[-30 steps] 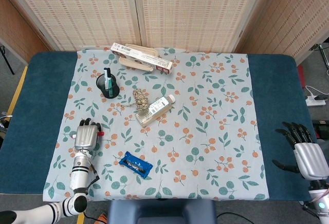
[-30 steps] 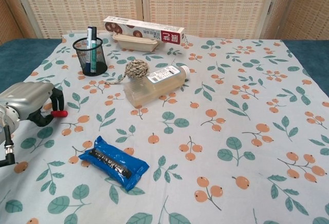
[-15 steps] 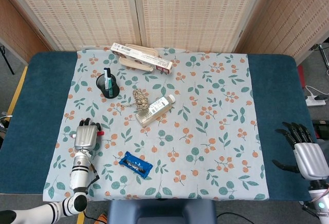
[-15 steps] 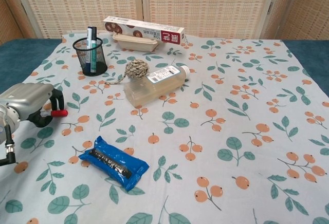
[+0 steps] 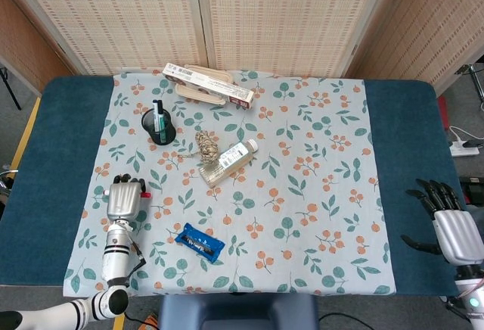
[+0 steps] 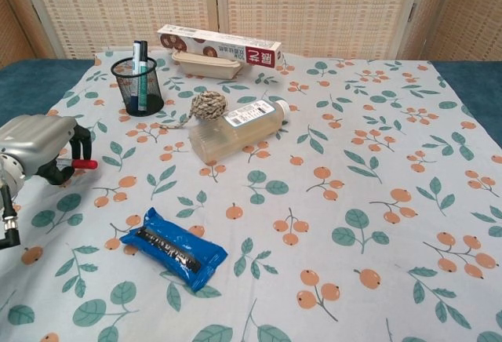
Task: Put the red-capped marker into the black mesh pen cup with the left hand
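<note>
Left hand (image 6: 35, 147) fingers curled around marker (image 6: 85, 164), only the red cap pokes out on its right side; looks lifted just off the desk (image 5: 45, 141), grip seems secure enough to carry. Cup (image 6: 137, 85) sits well ahead of hand and a bit right, already holding a blue and a green pen, but plenty of spare room. Blue packet (image 6: 174, 248) near, behind-right of hand. Right hand (image 5: 454, 228) far right, fingers spread, holding nothing, idle.
</note>
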Available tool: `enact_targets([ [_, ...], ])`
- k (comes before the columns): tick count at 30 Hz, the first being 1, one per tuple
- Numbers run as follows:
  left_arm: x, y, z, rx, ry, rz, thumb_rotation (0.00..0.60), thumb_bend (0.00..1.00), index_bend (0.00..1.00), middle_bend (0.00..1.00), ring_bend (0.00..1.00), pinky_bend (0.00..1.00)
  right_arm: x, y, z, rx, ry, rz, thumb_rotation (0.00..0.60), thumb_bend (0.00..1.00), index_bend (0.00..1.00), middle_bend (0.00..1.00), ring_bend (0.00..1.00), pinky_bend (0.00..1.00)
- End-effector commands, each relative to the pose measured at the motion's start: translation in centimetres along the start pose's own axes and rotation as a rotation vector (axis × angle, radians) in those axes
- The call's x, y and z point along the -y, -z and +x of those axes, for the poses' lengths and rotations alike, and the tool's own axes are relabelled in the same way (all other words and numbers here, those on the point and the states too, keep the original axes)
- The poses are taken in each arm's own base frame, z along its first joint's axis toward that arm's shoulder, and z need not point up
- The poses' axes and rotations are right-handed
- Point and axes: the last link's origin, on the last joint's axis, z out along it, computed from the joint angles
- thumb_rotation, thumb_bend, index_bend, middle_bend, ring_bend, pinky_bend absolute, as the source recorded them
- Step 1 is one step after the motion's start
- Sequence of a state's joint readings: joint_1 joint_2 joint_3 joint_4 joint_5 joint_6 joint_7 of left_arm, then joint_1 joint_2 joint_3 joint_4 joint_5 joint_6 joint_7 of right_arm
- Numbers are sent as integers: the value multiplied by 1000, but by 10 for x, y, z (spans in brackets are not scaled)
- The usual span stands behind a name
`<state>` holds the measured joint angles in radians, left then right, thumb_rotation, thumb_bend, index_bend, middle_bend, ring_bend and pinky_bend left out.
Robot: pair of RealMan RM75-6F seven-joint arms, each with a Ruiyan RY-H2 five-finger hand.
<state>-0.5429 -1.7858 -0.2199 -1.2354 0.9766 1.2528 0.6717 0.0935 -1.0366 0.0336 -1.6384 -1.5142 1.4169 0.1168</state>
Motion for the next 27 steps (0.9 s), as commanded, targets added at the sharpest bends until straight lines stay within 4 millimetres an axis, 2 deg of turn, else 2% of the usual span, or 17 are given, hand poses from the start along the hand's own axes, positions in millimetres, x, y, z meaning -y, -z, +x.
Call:
enact_targets([
  [1, 1, 4, 20, -77, 25, -18, 600, 418, 520, 559, 236, 237, 0, 0, 0, 1, -2, 2, 600, 0, 232, 83, 45, 0],
  [3, 1, 7, 37, -128, 71, -42, 600, 418, 515, 559, 236, 237, 1, 0, 0, 3, -3, 5, 600, 0, 232, 83, 45, 0],
  [5, 2, 12, 63, -197, 157, -80, 600, 418, 505, 558, 236, 237, 1, 0, 0, 2, -7, 9, 600, 0, 231, 83, 45, 0],
  [10, 9, 23, 135, -283, 549, -231, 600, 418, 497, 555, 236, 240, 0, 2, 3, -8, -17, 11, 600, 0, 231, 83, 45, 0],
  [16, 18, 10, 203, -153, 983, -397, 600, 418, 493, 555, 235, 235, -1, 3, 5, -19, -21, 16, 600, 0, 231, 82, 45, 0],
  [20, 22, -15, 227, -43, 1139, -468, 600, 419, 501, 555, 230, 222, 0, 4, 6, -20, -18, 20, 600, 0, 229, 82, 45, 0],
  [22, 20, -31, 231, 22, 1184, -494, 600, 418, 505, 554, 228, 216, 1, 4, 6, -22, -25, 23, 600, 0, 228, 82, 45, 0],
  [27, 8, -69, 223, 135, 1261, -508, 600, 418, 503, 552, 224, 204, 1, 4, 6, -23, -36, 22, 600, 0, 228, 83, 45, 0],
])
